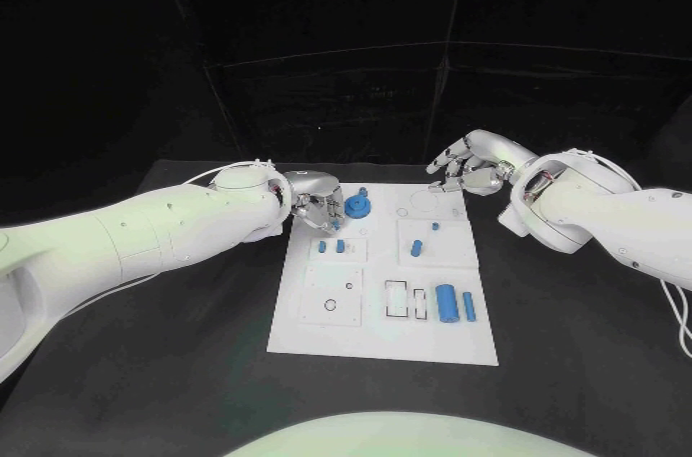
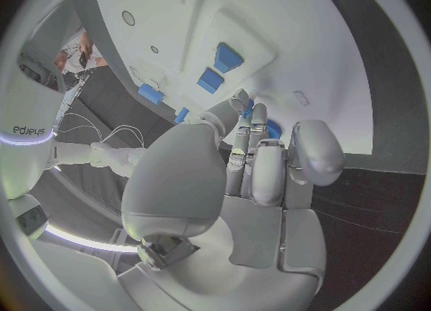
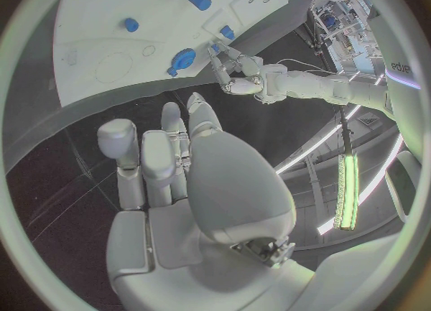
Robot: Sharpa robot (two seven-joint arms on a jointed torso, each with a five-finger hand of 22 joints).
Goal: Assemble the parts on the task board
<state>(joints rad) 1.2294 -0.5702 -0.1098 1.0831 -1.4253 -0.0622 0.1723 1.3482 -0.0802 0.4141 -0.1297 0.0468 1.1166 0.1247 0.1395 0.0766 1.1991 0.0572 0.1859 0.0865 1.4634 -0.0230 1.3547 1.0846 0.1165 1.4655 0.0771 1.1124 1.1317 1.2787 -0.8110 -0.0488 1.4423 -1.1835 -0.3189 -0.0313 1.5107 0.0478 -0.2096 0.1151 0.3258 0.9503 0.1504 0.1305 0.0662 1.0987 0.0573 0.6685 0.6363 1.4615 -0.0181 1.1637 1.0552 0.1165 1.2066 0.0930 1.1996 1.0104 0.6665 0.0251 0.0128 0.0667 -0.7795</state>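
Showing its fingertips [image 1: 323, 217], the left hand [image 1: 309, 202] overlaps the task board [image 1: 378, 327].

The room is dark; light falls from above on the white task board [image 1: 384, 277], which shows bright against the black bench [image 1: 173, 357]. Both wrist views bend straight edges toward the rim. A green-lit strip lamp [image 3: 345, 189] glows in the right wrist view.

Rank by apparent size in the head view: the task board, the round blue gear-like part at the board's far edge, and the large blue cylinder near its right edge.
1. task board, by far the largest.
2. large blue cylinder and round blue part: they look about alike, and the round part lies farther from the camera, so I won't rank them.
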